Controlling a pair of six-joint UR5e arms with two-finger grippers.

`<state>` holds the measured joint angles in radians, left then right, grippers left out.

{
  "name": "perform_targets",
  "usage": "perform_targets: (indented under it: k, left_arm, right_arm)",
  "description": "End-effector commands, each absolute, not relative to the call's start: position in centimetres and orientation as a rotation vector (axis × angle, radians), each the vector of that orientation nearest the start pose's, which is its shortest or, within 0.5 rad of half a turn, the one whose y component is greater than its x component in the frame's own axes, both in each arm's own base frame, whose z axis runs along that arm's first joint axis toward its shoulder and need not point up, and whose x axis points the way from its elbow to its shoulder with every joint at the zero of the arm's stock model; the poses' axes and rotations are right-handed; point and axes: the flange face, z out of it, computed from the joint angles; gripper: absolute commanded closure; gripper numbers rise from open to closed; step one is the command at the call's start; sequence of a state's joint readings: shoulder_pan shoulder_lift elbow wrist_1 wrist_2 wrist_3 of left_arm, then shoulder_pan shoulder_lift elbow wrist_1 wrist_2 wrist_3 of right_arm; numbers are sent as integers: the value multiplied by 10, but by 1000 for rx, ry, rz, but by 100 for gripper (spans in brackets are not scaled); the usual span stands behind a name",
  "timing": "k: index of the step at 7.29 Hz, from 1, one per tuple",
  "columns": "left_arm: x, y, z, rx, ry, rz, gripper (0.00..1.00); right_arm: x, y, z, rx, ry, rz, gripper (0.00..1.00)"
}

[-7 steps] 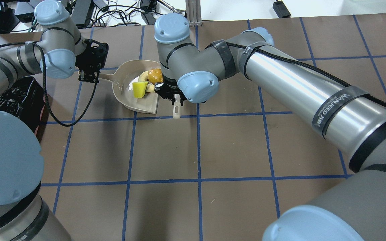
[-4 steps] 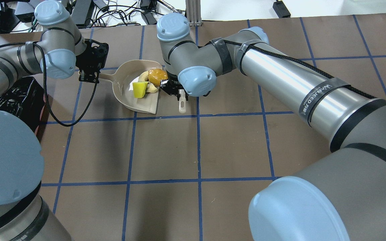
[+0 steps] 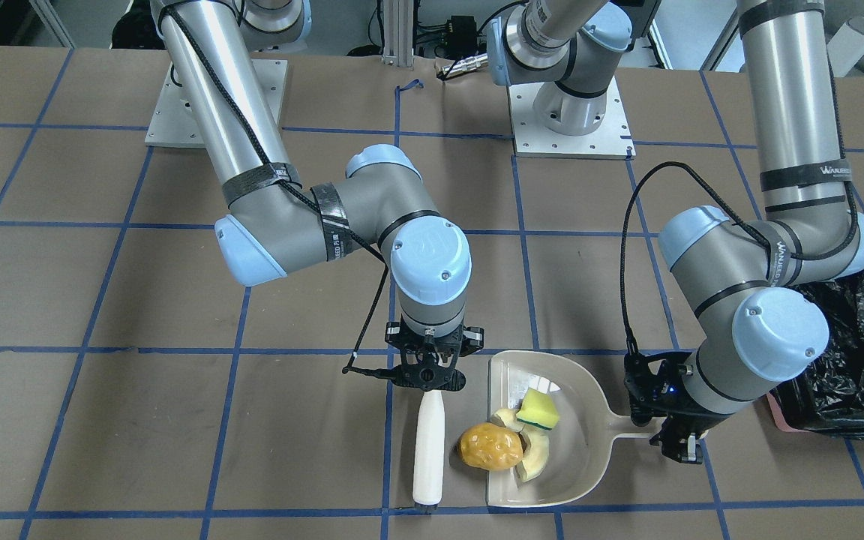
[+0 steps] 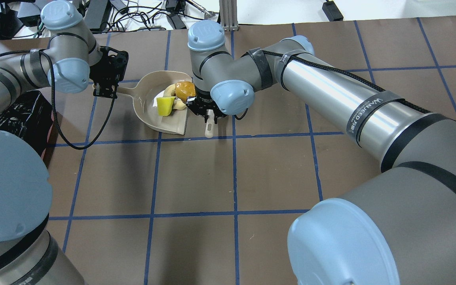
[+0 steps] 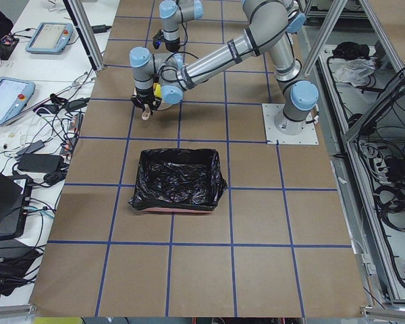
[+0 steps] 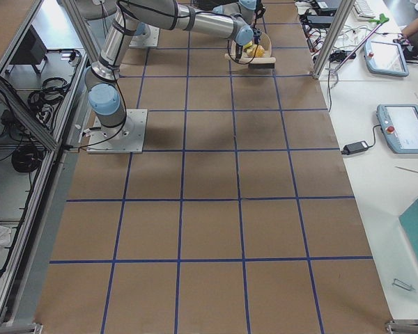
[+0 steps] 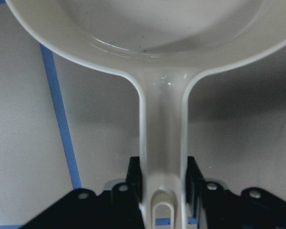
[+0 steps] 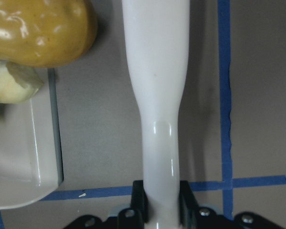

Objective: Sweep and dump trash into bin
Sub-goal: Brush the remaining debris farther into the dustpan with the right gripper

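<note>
Trash (image 3: 531, 450) lies at the dustpan (image 3: 582, 465) mouth, just beside my right gripper (image 3: 429, 381), which is clamped on the brush (image 3: 429, 450) handle. The lump (image 3: 490, 447) straddles the dustpan lip. Left gripper (image 7: 163, 183) is clenched on the dustpan handle. Bin (image 5: 177, 154) sits well apart, on my left. Since 0.5 s ago the brush's handle end has swung slightly toward the dustpan; trash unmoved. Count: 3 trash pieces, 1 dustpan, 1 brush, 1 bin, 2 grippers.
</note>
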<state>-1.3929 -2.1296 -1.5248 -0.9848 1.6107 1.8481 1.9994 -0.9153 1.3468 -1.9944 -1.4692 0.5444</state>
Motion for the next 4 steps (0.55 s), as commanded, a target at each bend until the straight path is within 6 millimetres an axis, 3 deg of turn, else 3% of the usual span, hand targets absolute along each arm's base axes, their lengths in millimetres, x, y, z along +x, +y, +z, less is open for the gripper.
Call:
perform_targets:
  k: [1, 4]
  left_arm:
    - [-8, -686, 239, -2388, -2168, 8, 100]
    - [-8, -686, 238, -2387, -2167, 7, 100]
  right_arm:
    - [444, -582, 240, 252, 3017, 96, 100]
    - [462, -576, 234, 286, 3011, 93, 100]
